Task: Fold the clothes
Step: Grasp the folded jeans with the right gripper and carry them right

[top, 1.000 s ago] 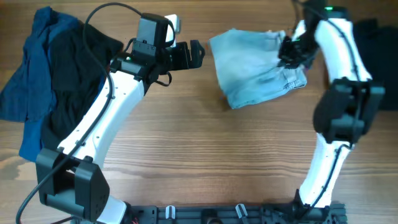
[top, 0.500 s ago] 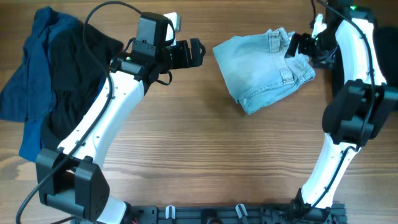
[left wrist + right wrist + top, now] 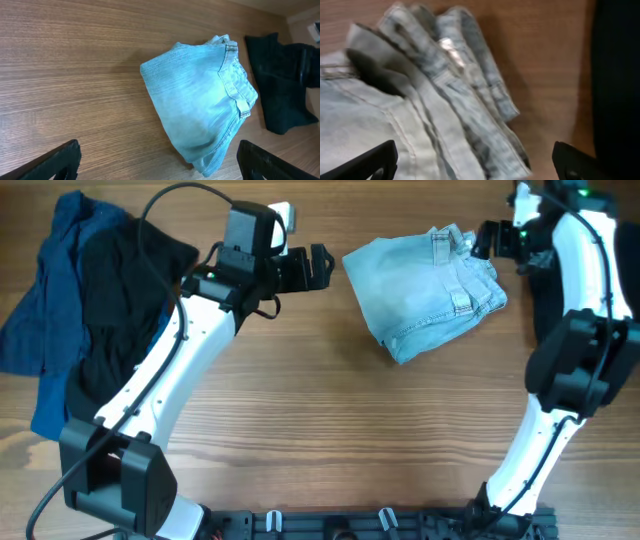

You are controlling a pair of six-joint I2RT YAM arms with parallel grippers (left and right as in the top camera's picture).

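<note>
Pale-blue denim shorts (image 3: 425, 290) lie folded on the wooden table, waistband toward the right. My right gripper (image 3: 492, 242) hovers open just above the waistband corner, holding nothing. In the right wrist view the shorts (image 3: 420, 100) fill the left side under the spread right gripper (image 3: 475, 165). My left gripper (image 3: 318, 265) stands open a little left of the shorts, apart from them. The left wrist view shows the shorts (image 3: 200, 100) ahead of the left gripper (image 3: 160, 167), whose fingers (image 3: 55, 162) are set wide.
A black garment (image 3: 120, 300) lies heaped over a royal-blue one (image 3: 45, 310) at the far left, under my left arm. A dark folded garment (image 3: 600, 240) sits at the right edge beside the shorts, also the dark folded garment (image 3: 277, 85) in the left wrist view.
My right gripper was shut on the shorts a second ago; it dragged them right, opened, let go and drew back to the far right. The left arm stayed put.
</note>
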